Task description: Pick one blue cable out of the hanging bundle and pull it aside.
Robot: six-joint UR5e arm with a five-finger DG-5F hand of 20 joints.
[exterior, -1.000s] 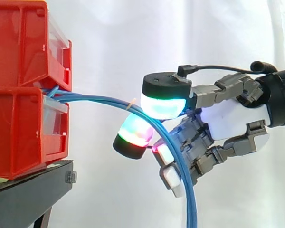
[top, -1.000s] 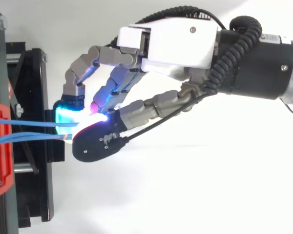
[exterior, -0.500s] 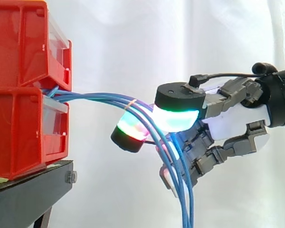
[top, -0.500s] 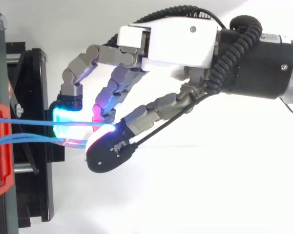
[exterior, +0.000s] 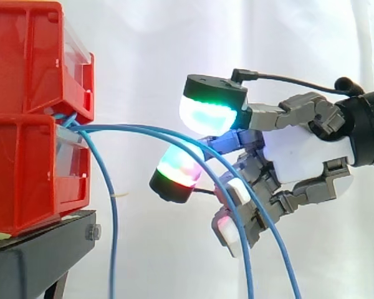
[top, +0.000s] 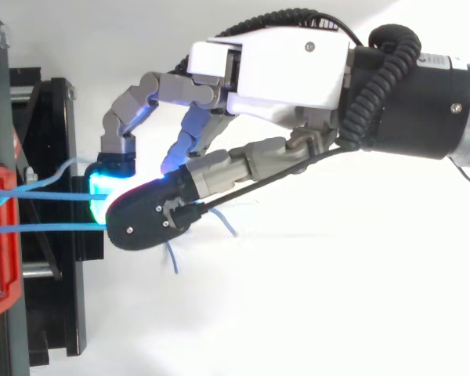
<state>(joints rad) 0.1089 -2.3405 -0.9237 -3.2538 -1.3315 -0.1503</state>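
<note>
Two red bins (exterior: 25,174) sit stacked at far left of the side view, on a black stand (exterior: 37,255) in the lower left corner. Blue cables (exterior: 75,124) come out from btwn the bins, approx mid-height of the frame. One drooping cable (exterior: 114,237) falls almost straight down just beside the lower bin's front, well apart from the hand (exterior: 305,156). Two arcing cables (exterior: 137,129) sweep rightwards to centre frame, run into the hand, then drop to the bottom edge, one nearer centre, the other further right. Hand sits centre-right w/ a white curtain (exterior: 174,37) behind it. Top view: red bin edge at far left, two cables run level across the stand & vanish under the hand, which reaches in from the upper right. Short blue ends (top: 173,258) poke out below it. Can't tell from either view whether the hand actually grips any cable or they just lie across it
</note>
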